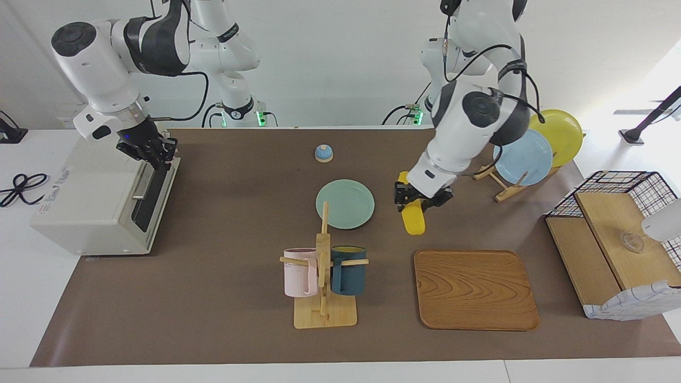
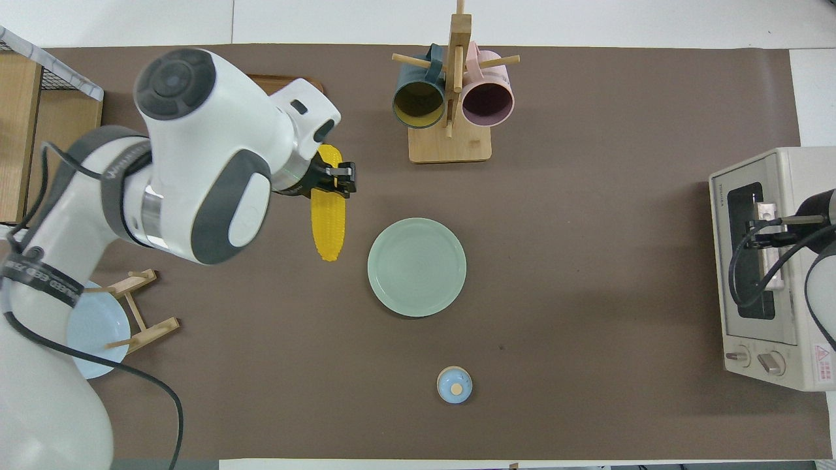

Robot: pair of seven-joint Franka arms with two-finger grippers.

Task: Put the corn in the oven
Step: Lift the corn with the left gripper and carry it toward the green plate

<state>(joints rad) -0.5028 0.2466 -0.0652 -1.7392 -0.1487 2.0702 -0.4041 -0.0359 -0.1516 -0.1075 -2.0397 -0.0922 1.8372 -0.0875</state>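
Observation:
The yellow corn is in the air over the brown mat beside the green plate, toward the left arm's end of the table. It also shows in the overhead view. My left gripper is closed on the corn, holding it up off the table. The off-white oven stands at the right arm's end of the table with its dark glass door closed. My right gripper is at the oven's metal bar handle.
A wooden mug rack with a pink and a dark blue mug and a wooden tray stand farther from the robots than the plate. A small blue bell is nearer. A plate stand and a wire-and-wood basket are at the left arm's end.

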